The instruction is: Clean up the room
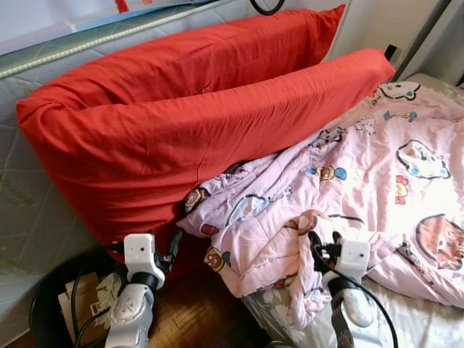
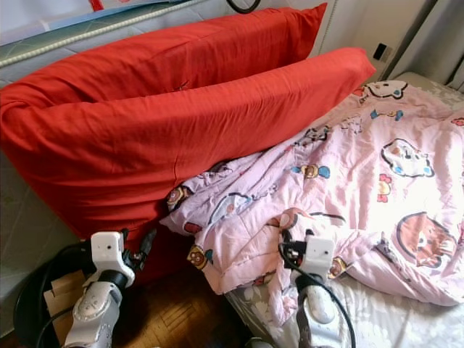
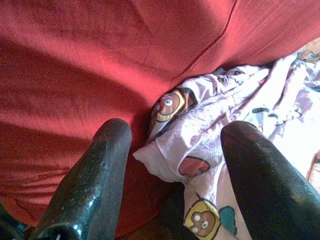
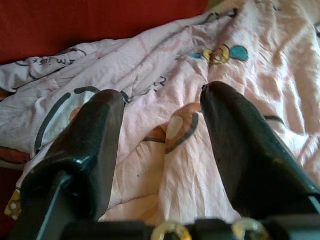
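One big red pillow [image 1: 181, 116], folded over on itself, leans against the head of the bed. A crumpled pink cartoon-print quilt [image 1: 362, 174] covers the bed, and its bunched edge [image 3: 200, 150] is tucked under the pillow [image 3: 75, 75]. My left gripper [image 1: 168, 252] is open at the pillow's lower corner, with its fingers [image 3: 95, 185] wide apart, pointing at the seam between pillow and quilt. My right gripper [image 1: 317, 254] is open just over the quilt's folded near edge [image 4: 165, 100], with nothing held.
A black bin [image 1: 43, 308] holding cardboard and paper stands on the wooden floor [image 1: 196, 312] at the lower left, beside my left arm. A grey quilted panel [image 1: 29, 217] rises behind it. The grey bedsheet [image 1: 413, 319] shows at the bed's near corner.
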Motion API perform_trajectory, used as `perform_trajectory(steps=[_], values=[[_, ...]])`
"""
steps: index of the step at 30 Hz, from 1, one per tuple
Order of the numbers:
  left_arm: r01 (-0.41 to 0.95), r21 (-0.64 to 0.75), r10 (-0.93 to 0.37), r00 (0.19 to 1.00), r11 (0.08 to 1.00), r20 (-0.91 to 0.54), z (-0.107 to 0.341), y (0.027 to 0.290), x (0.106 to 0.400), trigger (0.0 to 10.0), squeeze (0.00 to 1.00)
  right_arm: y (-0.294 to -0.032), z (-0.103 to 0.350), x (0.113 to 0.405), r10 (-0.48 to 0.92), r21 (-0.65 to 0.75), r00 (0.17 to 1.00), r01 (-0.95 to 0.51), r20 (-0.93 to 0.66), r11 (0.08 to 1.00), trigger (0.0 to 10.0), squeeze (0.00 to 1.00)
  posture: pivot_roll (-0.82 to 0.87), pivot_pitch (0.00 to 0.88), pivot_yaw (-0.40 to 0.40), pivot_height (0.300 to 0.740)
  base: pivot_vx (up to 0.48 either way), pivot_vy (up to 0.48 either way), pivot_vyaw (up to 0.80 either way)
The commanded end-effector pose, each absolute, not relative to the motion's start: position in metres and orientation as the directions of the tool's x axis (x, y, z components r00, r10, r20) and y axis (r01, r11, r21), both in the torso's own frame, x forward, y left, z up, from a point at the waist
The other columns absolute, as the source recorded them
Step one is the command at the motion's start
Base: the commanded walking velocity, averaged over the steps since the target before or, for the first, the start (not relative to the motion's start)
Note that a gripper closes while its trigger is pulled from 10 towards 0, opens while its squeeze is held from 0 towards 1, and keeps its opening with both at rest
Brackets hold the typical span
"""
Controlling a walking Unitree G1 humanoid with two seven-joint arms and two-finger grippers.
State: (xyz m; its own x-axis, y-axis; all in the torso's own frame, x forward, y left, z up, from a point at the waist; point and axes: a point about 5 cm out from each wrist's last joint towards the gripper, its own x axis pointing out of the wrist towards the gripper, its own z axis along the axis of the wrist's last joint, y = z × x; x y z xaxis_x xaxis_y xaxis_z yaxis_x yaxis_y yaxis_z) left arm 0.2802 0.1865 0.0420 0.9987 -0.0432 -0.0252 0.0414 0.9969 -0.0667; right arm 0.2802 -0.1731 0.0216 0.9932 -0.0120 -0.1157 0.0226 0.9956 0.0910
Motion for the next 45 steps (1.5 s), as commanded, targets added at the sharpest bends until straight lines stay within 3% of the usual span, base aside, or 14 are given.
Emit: perform_trajectory(steps=[1,11,45], values=[[0.036,-0.077,-0.039,0.998,0.996,-0.04,0.04,0.187,0.278,10.0,0.0,-0.175,0.01,0.272,-0.017,0.09,0.985,0.033,-0.172,0.995,10.0,0.0,0.01,0.222,-0.029,0.715,0.0,0.0,0.0],[0.041,-0.076,-0.045,0.998,0.996,-0.049,0.039,0.185,0.277,10.0,0.0,-0.172,0.006,0.269,-0.004,0.085,0.982,0.02,-0.188,0.996,10.0,0.0,0.01,0.224,-0.03,0.65,0.0,0.0,0.0],[0.043,-0.085,-0.047,0.998,0.995,-0.044,0.042,0.18,0.278,10.0,0.0,-0.161,-0.002,0.269,0.107,0.124,0.966,-0.08,-0.236,0.989,10.0,0.0,0.0,0.241,-0.037,0.62,0.0,0.0,0.0]])
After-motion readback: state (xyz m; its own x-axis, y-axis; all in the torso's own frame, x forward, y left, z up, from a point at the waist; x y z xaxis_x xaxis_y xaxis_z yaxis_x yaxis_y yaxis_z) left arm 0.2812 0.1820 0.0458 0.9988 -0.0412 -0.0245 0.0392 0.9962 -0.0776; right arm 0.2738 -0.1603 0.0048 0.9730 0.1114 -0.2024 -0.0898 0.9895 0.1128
